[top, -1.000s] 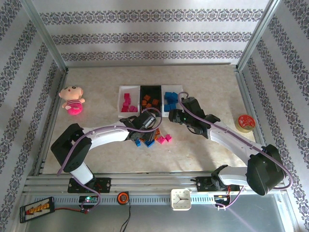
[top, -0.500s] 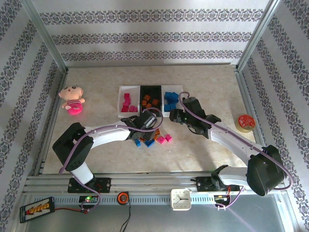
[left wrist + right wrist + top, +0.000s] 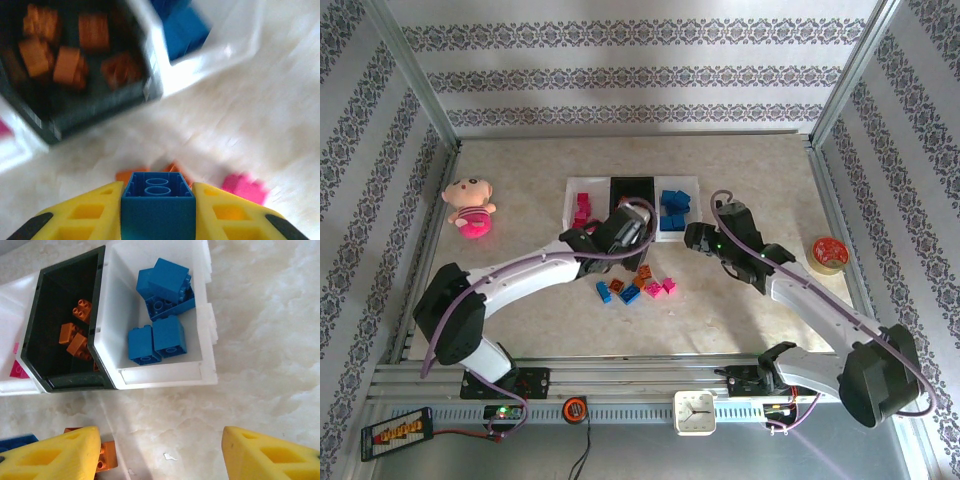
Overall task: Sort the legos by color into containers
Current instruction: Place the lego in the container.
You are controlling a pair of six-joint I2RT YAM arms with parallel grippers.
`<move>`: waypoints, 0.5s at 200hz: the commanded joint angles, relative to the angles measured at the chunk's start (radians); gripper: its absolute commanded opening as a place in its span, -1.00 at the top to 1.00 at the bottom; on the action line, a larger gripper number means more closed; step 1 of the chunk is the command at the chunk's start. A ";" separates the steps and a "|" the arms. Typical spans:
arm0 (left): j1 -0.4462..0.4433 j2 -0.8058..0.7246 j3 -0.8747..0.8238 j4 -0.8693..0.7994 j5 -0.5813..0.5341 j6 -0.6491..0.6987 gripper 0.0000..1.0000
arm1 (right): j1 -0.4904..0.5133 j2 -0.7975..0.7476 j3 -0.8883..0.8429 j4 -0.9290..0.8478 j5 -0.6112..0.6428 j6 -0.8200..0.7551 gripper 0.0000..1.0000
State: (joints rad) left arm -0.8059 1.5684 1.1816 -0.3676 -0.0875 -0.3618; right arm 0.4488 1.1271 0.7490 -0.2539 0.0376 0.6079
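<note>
Hovering, top view: left gripper (image 3: pixel 625 228) at the near end of the black bin (image 3: pixel 632 186), right gripper (image 3: pixel 693 237) just beside the right white bin (image 3: pixel 694 186), loose bricks (image 3: pixel 635 286) on the table (image 3: pixel 760 170) | left wrist: jaws clamp a blue brick (image 3: pixel 157 195) | right wrist: fingers (image 3: pixel 55 455) spread wide, holding nothing; blue bricks (image 3: pixel 157 337) in the white bin.
</note>
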 commanded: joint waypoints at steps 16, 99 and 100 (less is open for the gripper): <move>0.016 0.120 0.196 0.076 0.016 0.037 0.37 | -0.029 -0.063 -0.042 -0.021 0.010 0.023 -0.31; 0.092 0.518 0.567 0.121 0.093 -0.013 0.41 | -0.062 -0.145 -0.089 -0.068 -0.005 0.018 -0.32; 0.093 0.522 0.571 0.121 0.093 -0.014 0.41 | -0.062 -0.145 -0.089 -0.068 -0.006 0.018 -0.32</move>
State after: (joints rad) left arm -0.7242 2.0285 1.6577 -0.2546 -0.0154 -0.3519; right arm 0.4007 1.0061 0.6800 -0.2958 0.0368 0.6228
